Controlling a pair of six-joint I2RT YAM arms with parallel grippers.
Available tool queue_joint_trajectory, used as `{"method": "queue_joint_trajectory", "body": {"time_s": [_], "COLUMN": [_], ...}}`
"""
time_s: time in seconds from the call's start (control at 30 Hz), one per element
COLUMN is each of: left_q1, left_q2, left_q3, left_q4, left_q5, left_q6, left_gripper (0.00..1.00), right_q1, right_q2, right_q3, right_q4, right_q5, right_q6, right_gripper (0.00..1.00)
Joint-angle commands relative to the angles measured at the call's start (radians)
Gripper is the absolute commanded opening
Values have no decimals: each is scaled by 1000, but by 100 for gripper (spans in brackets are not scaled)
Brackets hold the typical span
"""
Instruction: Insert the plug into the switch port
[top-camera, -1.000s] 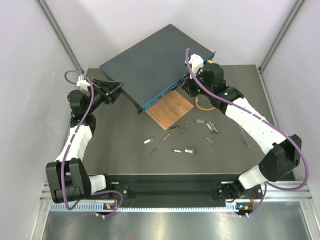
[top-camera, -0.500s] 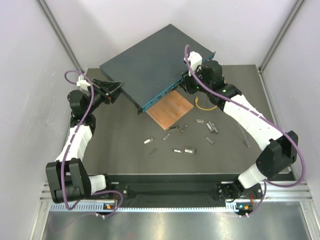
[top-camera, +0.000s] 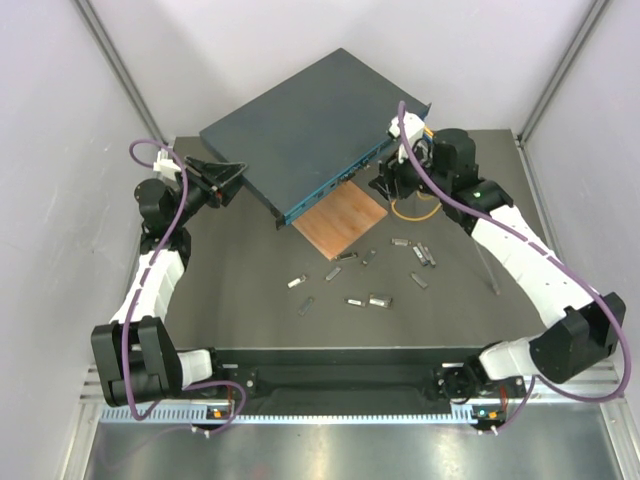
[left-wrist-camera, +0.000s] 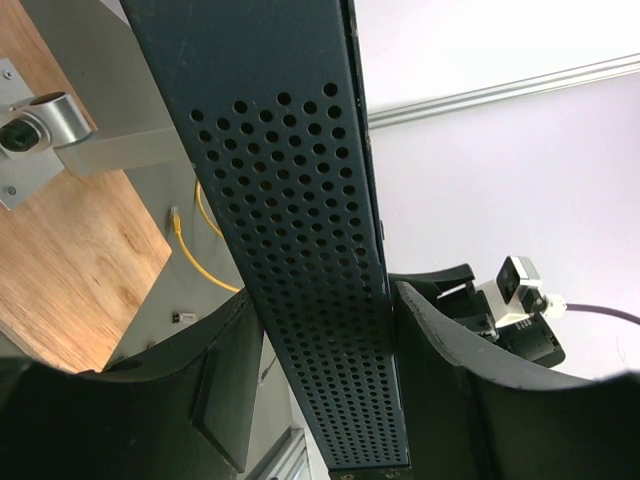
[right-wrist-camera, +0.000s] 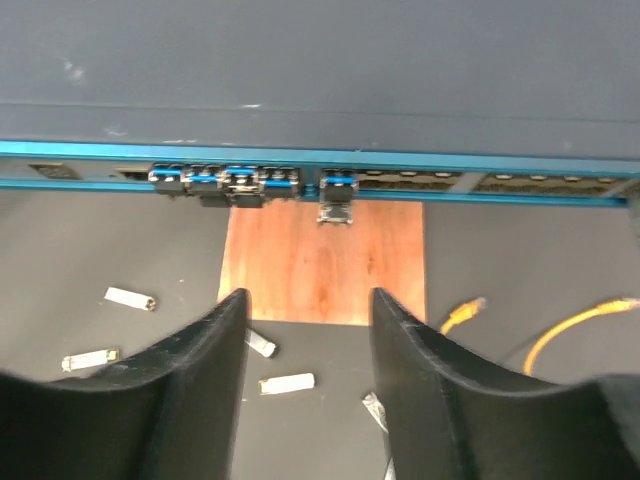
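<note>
The right hand (right-wrist-camera: 307, 300) stood with its fingers apart and nothing between them, just in front of the switch (right-wrist-camera: 320, 80), facing its teal port face and a little clear of it. Straight ahead of that gap, the plug (right-wrist-camera: 338, 207) sat in a socket partway along the switch's row, its rear end jutting from the face. Whether it was fully home could not be told. Further along the same row, several more sockets were also filled.

The left hand (left-wrist-camera: 325, 300) was clamped across the switch's perforated side wall, at the end far from the plug. One finger lay on each flat face, apparently steadying the box.

Below the port face a wooden square (right-wrist-camera: 322, 260) lay on the bench (right-wrist-camera: 100, 240). A yellow cable (right-wrist-camera: 575, 325) lay off to one side, and loose plugs (right-wrist-camera: 130, 298) were scattered further from the switch.

The plug looked small, light and rigid, with a metal case. It would be best pinched by the sides of its jutting rear end and pushed squarely, since a skewed shove could jam it or harm the socket. The switch looked heavy, stiff and smooth-painted, so a grip on its thin edge could slip
</note>
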Motion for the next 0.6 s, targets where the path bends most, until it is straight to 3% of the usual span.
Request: {"method": "queue_joint_trajectory", "body": {"time_s": [0.0,0.1,0.27,0.57], "left_q1": [-8,-6,-6,-6], "left_q2": [-11,-9,-5,-3], "left_q3": [38,41,54,49], "left_q4": [24,24,15,13], "left_q5": [6,7,6,3], "left_q6": [94,94,94,96], "left_gripper": [0,0,0,0], "right_q1": [-10,-10,-9,-7], "right_q2": [-12,22,59,85], "right_q3": [-13,10,31,48], "right_q4": [6,6,55,137], "right_q5": [-62,-33,-1,19], "right_q6": [-22,-7,31,90], "right_gripper": [48,35,23,21]}}
